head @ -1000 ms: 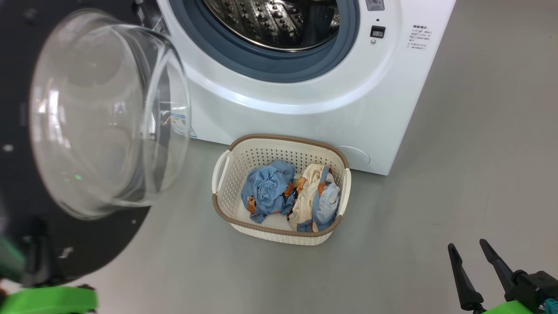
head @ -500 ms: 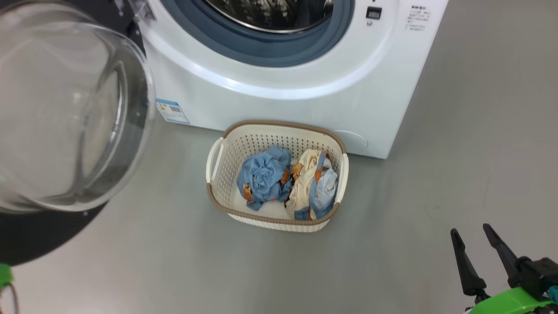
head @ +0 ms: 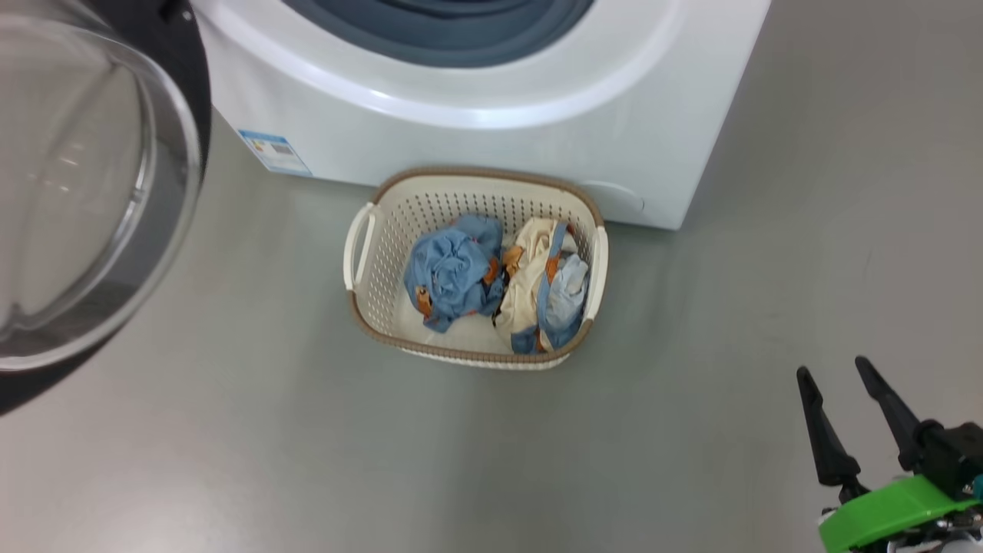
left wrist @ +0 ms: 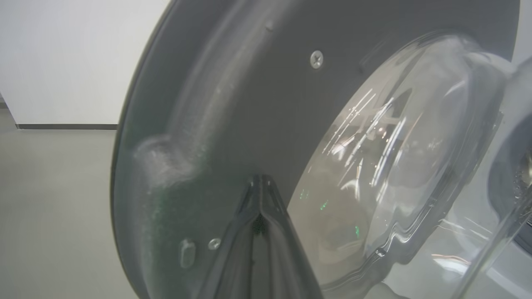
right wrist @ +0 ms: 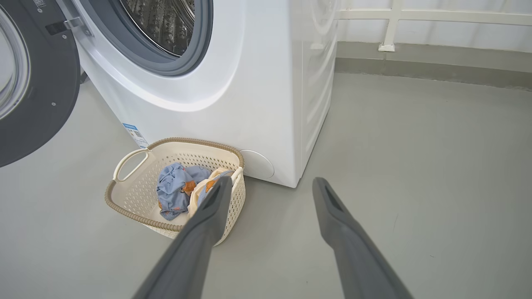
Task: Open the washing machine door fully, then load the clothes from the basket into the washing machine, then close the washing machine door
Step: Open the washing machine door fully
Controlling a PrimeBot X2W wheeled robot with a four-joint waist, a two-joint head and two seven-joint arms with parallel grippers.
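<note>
Reaching the clothes turns on one relation: from the right gripper [head: 831, 369], the small oval cream plastic basket [head: 476, 175] lies ahead and to its left, well apart, on the smooth grey floor [head: 307, 461]. The right gripper's two long dark fingers are spread wide and hold nothing. The basket's long axis runs handle to handle, roughly crosswise to the direction those fingers point. It stands just in front of the big white front-loading washing machine [head: 499, 146].

Inside the basket, the crumpled light blue garment [head: 449, 273] lies on the side farther from the right gripper. The cream garment with blue and orange trim [head: 530, 284] lies on the nearer side, and the two touch. Both are soft and bunched, with no clear long axis; judged likely to sag and trail when lifted. The basket wall is perforated rigid plastic under a brown woven-look rim.

The left gripper [left wrist: 259, 180] has its fingers brought together tip to tip, gripping nothing visible. It points at the dark inner rim of the large round washing machine door [left wrist: 270, 104]; whether the tips touch it cannot be told. The bulging clear glass bowl lies to the right of those tips (glossy, with bright reflections). The door stands swung well out from the drum opening.

Judgement: the right arm is nearer the basket and free, so it suits the first pick, starting with the cream garment.
</note>
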